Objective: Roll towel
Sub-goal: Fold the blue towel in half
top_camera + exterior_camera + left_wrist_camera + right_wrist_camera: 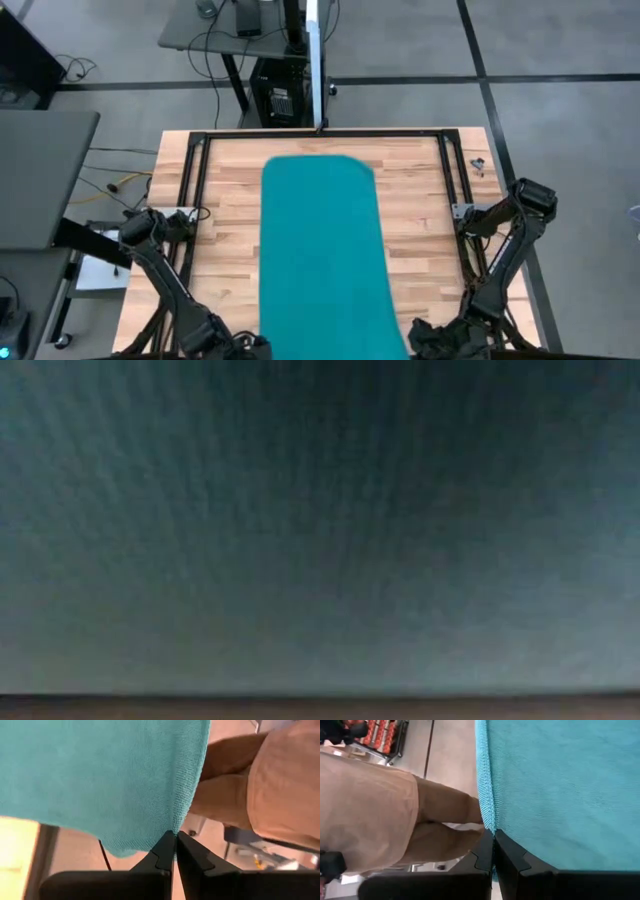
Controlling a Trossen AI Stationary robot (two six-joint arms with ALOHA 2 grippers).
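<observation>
Low view is filled edge to edge with towel (pixel 320 530) fabric, teal and blurred, hanging right at the lens, only a dark strip under it

Left gripper (pixel 175 839) at the near table edge, left of the towel's near end, fingers (pixel 162 851) pressed together, tips pinching the towel (pixel 100 775) at its side edge near the corner; the cloth hangs free from there, lifted off the wood

Right gripper (pixel 493 837) at the near edge on the other side, fingers (pixel 510 851) also closed, clamped on the towel (pixel 560 785) along its ribbed hem

Both wrist views show a person beyond the cloth, tan shorts (pixel 365 810) and bare legs (pixel 225 785), standing off the near side of the table; behind them floor and, in the right wrist view, a rack with orange items (pixel 382 735)

From above the towel (pixel 320 250) runs as a long teal strip down the middle of the wooden table (pixel 420 200), far end rounded and lying flat near the black frame (pixel 320 133) at the back, near end running out of frame between the two grippers; left arm (pixel 165 270) and right arm (pixel 500 260) fold in from the table's sides

Past the table: grey floor, a stand with a white post (pixel 315 60), cables (pixel 115 185) on the left
</observation>
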